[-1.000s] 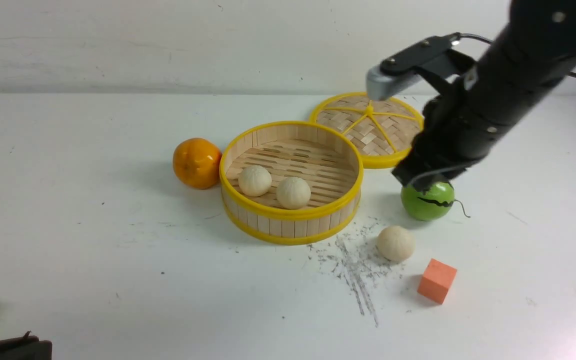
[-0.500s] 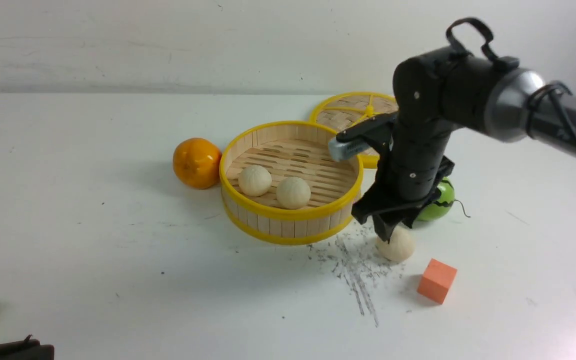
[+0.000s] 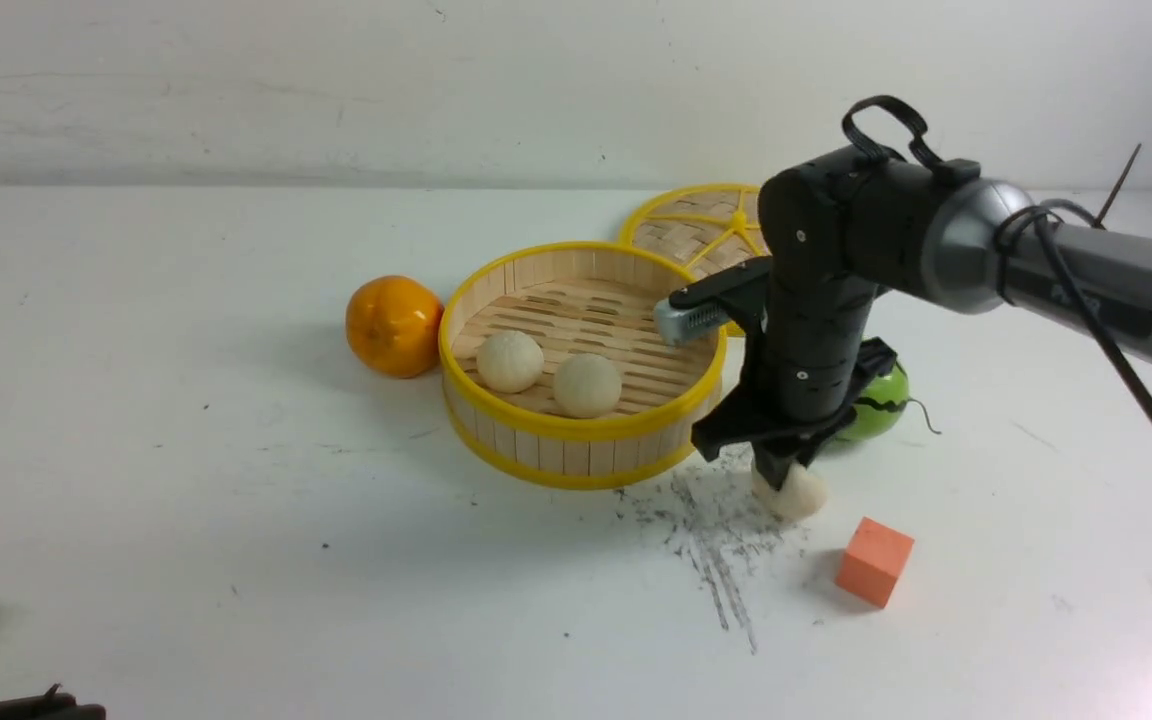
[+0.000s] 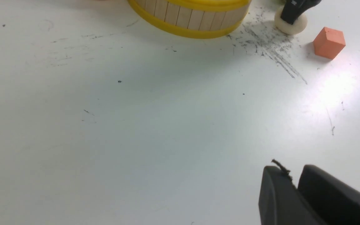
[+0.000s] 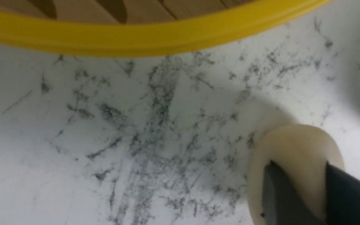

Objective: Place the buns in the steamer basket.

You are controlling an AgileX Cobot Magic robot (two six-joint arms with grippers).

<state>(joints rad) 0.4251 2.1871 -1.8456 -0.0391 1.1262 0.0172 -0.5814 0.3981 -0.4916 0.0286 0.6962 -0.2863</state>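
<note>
The right gripper [image 3: 782, 472] stands nearly upright over the surface [image 3: 236, 500], its jaws clenched on a small cream-white round bun [image 3: 804, 498] that sits on a patch of black scuff marks [image 3: 711, 545]. In the right wrist view the two dark fingers [image 5: 280, 193] pinch the bun from above, and its pale body bulges out around them, so it looks soft and yielding. The top-down approach seems chosen because the bun lies in the open, just beside the round shallow bamboo-slat steamer basket [image 3: 581, 428] with yellow rims. A straight lift should then clear the near rim.

This bun rests on the surface outside the basket, near its right front edge. It lies between a green striped watermelon ball [image 3: 871, 420] behind it and a small orange foam cube [image 3: 874, 561] in front. Two more cream buns [image 3: 509, 361] already lie side by side on the slatted floor, matt and faintly ribbed. By my judgement this is the last pick of the task.

A glossy orange fruit [image 3: 393, 326] touches the basket's left wall. The flat woven lid [image 3: 696, 225] with yellow spokes lies behind the basket, leaving it open for loading.

The left gripper [image 4: 292, 178] hovers low and well apart from the work, its jaws slightly open and holding nothing.
</note>
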